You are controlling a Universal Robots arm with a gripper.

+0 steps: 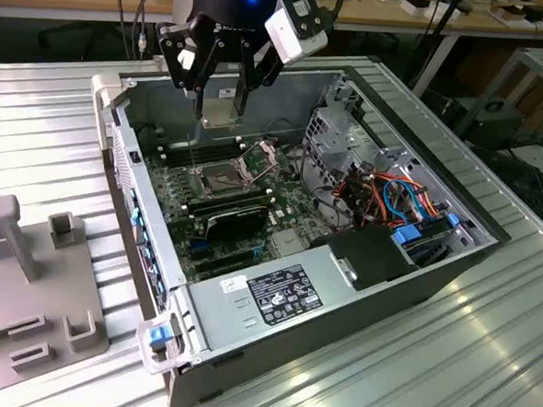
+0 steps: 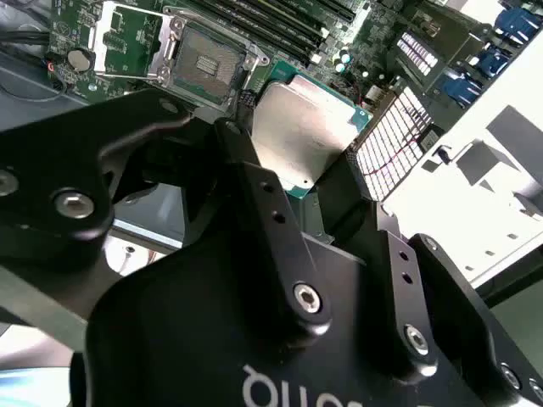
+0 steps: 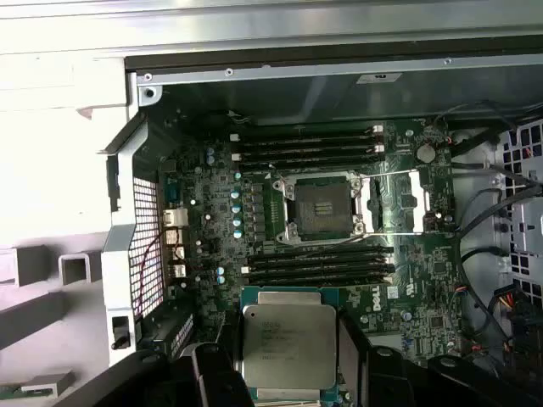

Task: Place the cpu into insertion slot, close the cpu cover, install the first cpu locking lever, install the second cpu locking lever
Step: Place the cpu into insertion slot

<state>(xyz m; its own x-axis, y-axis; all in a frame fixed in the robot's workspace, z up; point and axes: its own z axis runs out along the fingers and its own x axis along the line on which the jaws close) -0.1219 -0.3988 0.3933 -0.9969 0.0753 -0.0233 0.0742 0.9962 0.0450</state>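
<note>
on the exterior view's left, a grey plastic stand [image 1: 27,281] sits on the ribbed metal table [image 1: 465,363]. just beside it, in the middle, lies the open computer case [image 1: 167,105], with its green board [image 1: 175,198] facing up. the black gripper [image 1: 221,97] hangs over the back part of the case. its fingers [image 3: 212,377] are closed on the cpu [image 1: 223,115] and pinch the little square chip by two of its sides. the cpu is up in the air and lies flat, and in the first wrist view its silver face shows between the dark fingers. below it on the green board is the insertion slot [image 1: 220,175], a dark square with a shiny rim. the cpu is apart from the slot and not in it. long black memory slots [image 3: 314,140] run along two sides of the insertion slot. on the exterior view's right of the slot, the cpu cover [image 1: 260,157] is flipped open and stands tilted up from its hinge. toward the front of the case stands a black card [image 1: 233,221], and in front of that is a silver box [image 1: 275,291] with a label. further to the exterior view's right, orange and blue wires [image 1: 396,197] bunch together inside the case.
</note>
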